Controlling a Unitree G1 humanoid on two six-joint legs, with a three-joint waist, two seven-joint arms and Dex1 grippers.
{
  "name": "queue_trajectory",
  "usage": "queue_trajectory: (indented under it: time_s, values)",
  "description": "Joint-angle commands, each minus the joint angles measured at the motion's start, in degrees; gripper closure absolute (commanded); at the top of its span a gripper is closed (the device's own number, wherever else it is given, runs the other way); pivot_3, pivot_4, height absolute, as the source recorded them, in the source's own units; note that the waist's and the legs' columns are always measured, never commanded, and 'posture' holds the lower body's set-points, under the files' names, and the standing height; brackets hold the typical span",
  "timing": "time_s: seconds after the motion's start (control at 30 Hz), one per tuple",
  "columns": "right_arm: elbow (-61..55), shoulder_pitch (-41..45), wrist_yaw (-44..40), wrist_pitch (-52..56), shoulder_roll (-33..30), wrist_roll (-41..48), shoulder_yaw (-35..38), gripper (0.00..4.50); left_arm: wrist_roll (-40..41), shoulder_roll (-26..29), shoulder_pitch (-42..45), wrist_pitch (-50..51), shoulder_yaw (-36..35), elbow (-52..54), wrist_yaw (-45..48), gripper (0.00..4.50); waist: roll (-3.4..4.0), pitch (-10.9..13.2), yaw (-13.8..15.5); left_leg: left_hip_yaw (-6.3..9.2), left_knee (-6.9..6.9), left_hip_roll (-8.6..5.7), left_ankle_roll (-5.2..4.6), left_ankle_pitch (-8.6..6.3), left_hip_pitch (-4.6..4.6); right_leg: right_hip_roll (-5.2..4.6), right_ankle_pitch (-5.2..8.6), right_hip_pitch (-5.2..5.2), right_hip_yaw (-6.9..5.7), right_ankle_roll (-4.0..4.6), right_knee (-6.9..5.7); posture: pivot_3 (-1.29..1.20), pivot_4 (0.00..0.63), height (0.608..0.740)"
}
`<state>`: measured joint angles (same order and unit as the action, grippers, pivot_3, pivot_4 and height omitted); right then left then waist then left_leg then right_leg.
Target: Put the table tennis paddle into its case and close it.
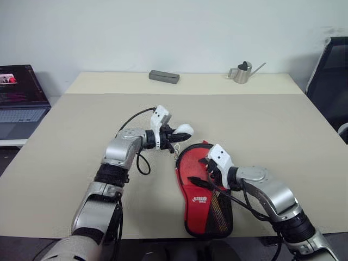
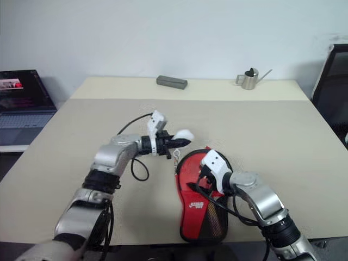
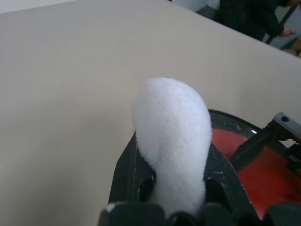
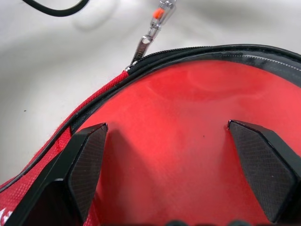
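Lying flat near the front edge of the tabletop (image 1: 272, 119), the case (image 1: 197, 202) shows its red side with the white logo up, round end pointing toward the far side and its narrow mesh end toward the robot. A black zip runs round the rim, and its metal zip pull (image 4: 146, 43) with a small orange bit is drawn up off the tabletop from the left of the case's round end toward the left claw. Whether the paddle sits inside the case I cannot tell.

Just past the case's round end, to its left, the left claw (image 1: 180, 132) is raised above the tabletop with its black fingers pressed together on a soft white fuzzy lump (image 3: 173, 136), which sticks out beyond the fingertips. A black cable loops under that arm.

Over the round red part of the case, the right claw (image 4: 169, 165) has its two black fingers spread wide, one to each side, with the red fabric between them; I cannot tell whether the tips touch it.

Well beyond the case, at the far edge of the tabletop, a dark grey block (image 1: 164, 76) lies on its side and a small metal watering can (image 1: 243, 72) stands to its right. Far left of the case, off the tabletop, an open laptop (image 1: 19, 98) glows.
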<state>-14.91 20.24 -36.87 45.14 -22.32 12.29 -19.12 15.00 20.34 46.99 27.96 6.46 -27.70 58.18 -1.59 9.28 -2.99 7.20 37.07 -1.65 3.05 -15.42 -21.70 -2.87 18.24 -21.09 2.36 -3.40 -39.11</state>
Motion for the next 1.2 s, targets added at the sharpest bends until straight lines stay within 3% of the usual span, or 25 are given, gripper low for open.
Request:
queue_trajectory:
  time_s: [0.03, 0.2, 0.47, 0.7, 0.8, 1.2]
  values:
    - [5.4, -2.82, 0.87, 2.19, 0.73, -1.33, -3.32, 0.0, -2.89, -0.8, 4.04, -6.3, 0.76, -6.09, -0.21, 4.03, -0.02, -0.03, -0.08, 0.02, 0.0, 0.02, 0.0, 0.0, 0.01, 0.02, 0.0, 0.0, 0.0, 0.0, 0.0, 0.0, 0.15, 0.74]
    - [6.46, -3.39, 2.62, 1.87, 3.54, -2.47, -4.7, 0.0, -9.42, -1.84, 9.16, -17.54, 2.3, -20.66, -3.82, 4.03, -0.05, -0.24, -0.37, 0.0, -0.01, 0.03, 0.01, 0.0, 0.13, 0.09, -0.08, 0.07, 0.03, 0.07, -0.01, 0.0, 0.15, 0.74]
    - [7.18, -5.17, 4.52, 2.08, 6.91, -3.79, -4.86, 0.0, -13.04, -3.27, 14.19, -25.68, 0.94, -34.46, -7.5, 4.03, -0.05, -0.23, -0.38, 0.09, -0.11, 0.34, 0.01, 0.0, 0.81, 0.48, -0.12, 0.72, 0.02, 0.12, 0.05, 0.0, 0.15, 0.74]
    - [7.01, -5.52, 4.69, 2.31, 7.64, -4.53, -4.82, 0.0, -13.84, -3.81, 15.76, -27.76, -0.07, -38.21, -7.78, 4.03, -0.05, -0.24, -0.46, 0.13, -0.11, 0.37, 0.01, 0.0, 0.9, 0.55, -0.12, 0.81, 0.03, 0.11, 0.06, 0.0, 0.15, 0.74]
    - [7.55, -7.33, 6.12, 2.46, 7.53, -5.01, -3.95, 0.0, -13.81, -6.67, 20.05, -28.98, -1.76, -41.94, -12.54, 4.03, -0.12, -0.29, -0.18, 0.21, -0.11, 0.38, 0.01, 0.0, 0.9, 0.56, -0.12, 0.84, -0.03, 0.11, 0.07, 0.0, 0.15, 0.74]
    - [6.35, -9.97, 6.06, 2.46, 2.88, -5.24, -1.68, 0.0, -18.09, -9.78, 22.87, -32.07, -1.7, -46.95, -19.09, 4.03, -0.08, -0.56, 0.77, 0.21, -0.11, 0.3, 0.02, 0.0, 0.9, 0.49, 0.03, 0.95, -0.08, -0.15, 0.15, 0.0, 0.15, 0.74]
